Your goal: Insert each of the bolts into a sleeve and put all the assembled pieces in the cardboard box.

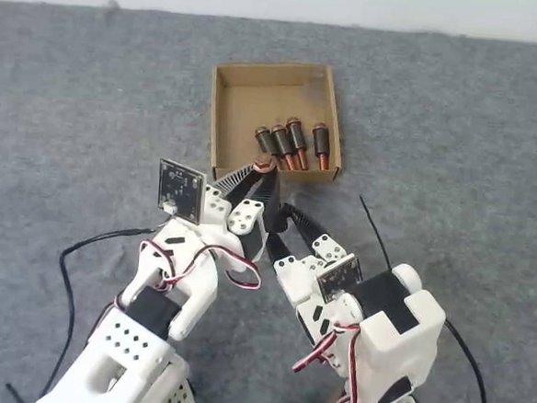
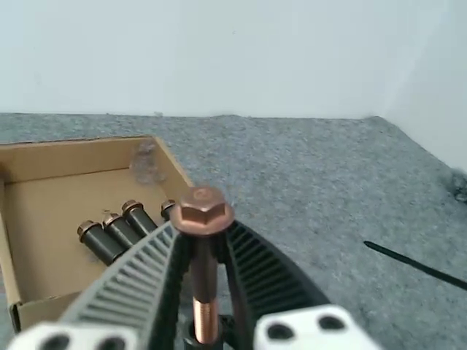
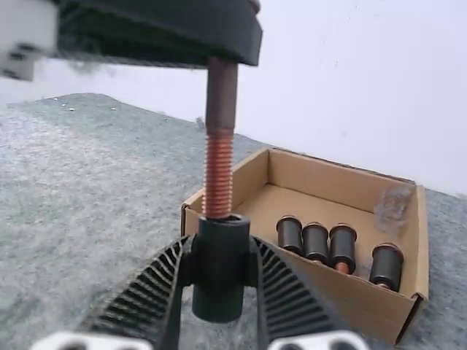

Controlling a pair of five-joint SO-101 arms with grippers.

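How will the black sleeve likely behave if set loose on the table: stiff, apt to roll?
The sleeve looks rigid, holding its round shape in the right gripper. Being cylindrical, it would probably roll if laid sideways, though the fuzzy grey mat may slow it. Upright, it looks squat enough to stand.

Grey, felt-like carpet (image 2: 314, 168) spreads flat under and around the fingers (image 2: 139, 273); beyond them rises a plain white wall (image 2: 233, 51).

The left arm (image 1: 166, 282) and right arm (image 1: 392, 344) are white plastic shells with black servo blocks (image 1: 155, 310) and looping red, white and black wires (image 1: 245, 279). The left tool (image 2: 201, 232) and right tool (image 3: 220, 248) have black ribbed fingers (image 2: 139, 271).
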